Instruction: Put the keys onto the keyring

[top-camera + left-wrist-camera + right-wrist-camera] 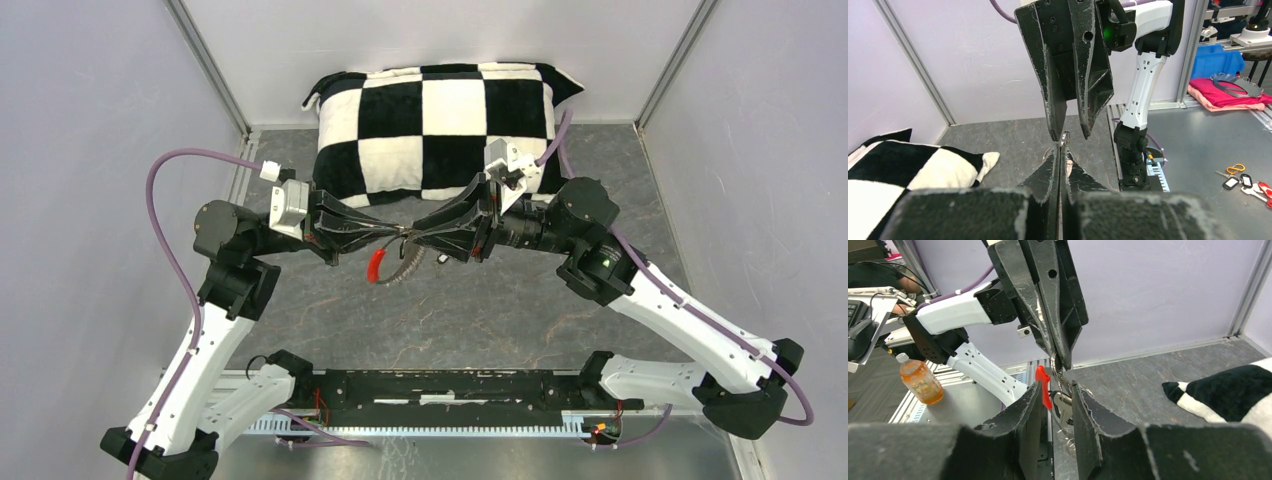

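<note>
The keyring [400, 262] hangs above the table between my two grippers, a silvery coil with a red sleeve [377, 265] on its left side. My left gripper [392, 234] is shut on the top of the wire; in the left wrist view its tips [1062, 149] meet, with a bit of wire [1064, 137] sticking out. My right gripper [418, 238] faces it tip to tip. In the right wrist view the right gripper [1055, 386] has its jaws apart around the hanging ring. A key [1063, 408] dangles between them beside the red sleeve [1044, 383]. No other key shows on the ring.
A black and white checkered pillow [440, 125] lies at the back of the table, just behind both grippers. Metal frame posts and purple walls close in the sides. The black rail [450, 385] runs along the near edge. A drink bottle [920, 382] stands outside the cell.
</note>
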Motion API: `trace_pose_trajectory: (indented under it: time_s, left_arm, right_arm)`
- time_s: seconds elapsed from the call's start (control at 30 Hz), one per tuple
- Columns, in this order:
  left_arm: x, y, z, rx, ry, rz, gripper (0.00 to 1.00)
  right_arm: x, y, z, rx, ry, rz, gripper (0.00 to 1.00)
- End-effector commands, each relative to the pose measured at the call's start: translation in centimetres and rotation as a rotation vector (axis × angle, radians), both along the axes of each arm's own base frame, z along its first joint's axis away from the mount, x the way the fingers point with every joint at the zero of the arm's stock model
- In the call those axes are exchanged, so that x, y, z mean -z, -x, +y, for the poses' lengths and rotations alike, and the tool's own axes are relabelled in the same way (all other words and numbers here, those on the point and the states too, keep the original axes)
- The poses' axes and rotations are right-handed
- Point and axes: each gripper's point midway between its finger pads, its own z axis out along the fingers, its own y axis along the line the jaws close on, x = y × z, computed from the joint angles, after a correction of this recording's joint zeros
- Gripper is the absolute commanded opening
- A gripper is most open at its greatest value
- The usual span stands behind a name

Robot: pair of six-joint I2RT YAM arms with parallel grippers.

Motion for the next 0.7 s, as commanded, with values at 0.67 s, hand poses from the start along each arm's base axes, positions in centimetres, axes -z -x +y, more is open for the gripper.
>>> trace_pose_trajectory:
  time_s: [0.67]
  left_arm:
    - [-2.3, 0.9, 0.5, -0.013, 0.060, 0.004, 0.02]
  right_arm:
    - [0.7, 0.7, 0.9, -0.080, 0.007, 0.003, 0.29]
